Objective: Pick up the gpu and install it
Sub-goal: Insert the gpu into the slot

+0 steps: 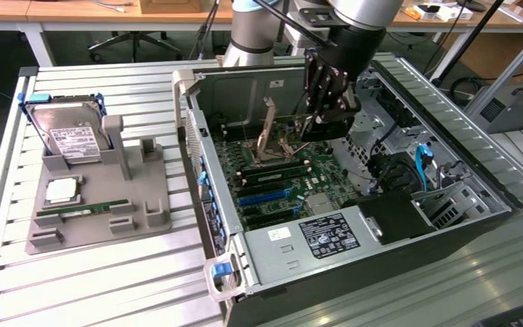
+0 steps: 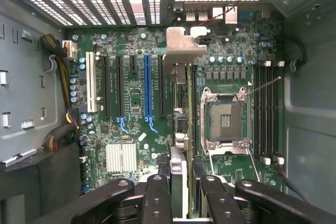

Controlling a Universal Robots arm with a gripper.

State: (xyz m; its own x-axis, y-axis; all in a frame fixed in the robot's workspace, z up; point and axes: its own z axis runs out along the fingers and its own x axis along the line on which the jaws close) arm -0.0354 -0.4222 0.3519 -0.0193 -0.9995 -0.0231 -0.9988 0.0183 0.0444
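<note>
You have the gpu (image 2: 181, 129) clamped edge-on between the fingers of the gripper (image 2: 181, 195), hanging inside the open computer case (image 1: 243, 262) above the motherboard (image 2: 136, 129). Keep it vertical and square to the expansion slots (image 2: 149, 90), with its silvery bracket (image 2: 181, 45) toward the case's rear slot openings. In the wrist view its long axis runs from 6 to 12 o'clock, bracket end at 12, parallel to the slots.
</note>
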